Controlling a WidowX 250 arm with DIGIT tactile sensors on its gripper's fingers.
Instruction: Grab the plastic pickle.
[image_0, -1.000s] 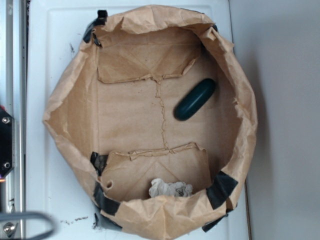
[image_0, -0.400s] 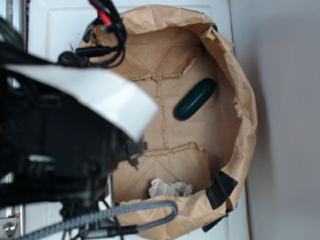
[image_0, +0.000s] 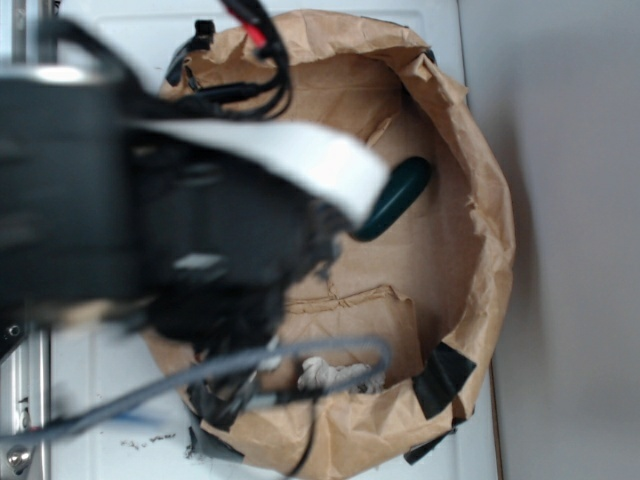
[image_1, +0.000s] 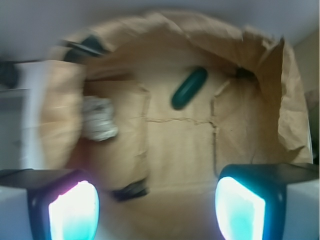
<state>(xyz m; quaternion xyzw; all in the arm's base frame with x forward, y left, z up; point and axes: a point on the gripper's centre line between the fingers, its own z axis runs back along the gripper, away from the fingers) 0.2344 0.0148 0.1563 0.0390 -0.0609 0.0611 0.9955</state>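
The plastic pickle (image_0: 396, 196) (image_1: 189, 88) is a dark teal-green capsule lying on the floor of the brown paper bag (image_0: 480, 150) (image_1: 260, 105), toward its right wall in the exterior view. My arm fills the left half of that view and covers the pickle's lower end. In the wrist view my gripper (image_1: 156, 210) is open, its two glowing pads wide apart with nothing between them. It hangs well above the bag floor, the pickle far ahead of the fingertips.
A crumpled white paper wad (image_0: 335, 374) (image_1: 99, 119) lies on a folded flap of the bag. Black tape patches (image_0: 442, 378) hold the bag's rim. The bag rests on a white tray (image_0: 110, 60); cables (image_0: 250, 375) trail from my arm.
My arm, absent one second ago, has swung in from the left and moved right over the bag, now covering the pickle's lower end. Pickle and paper wad have not moved.
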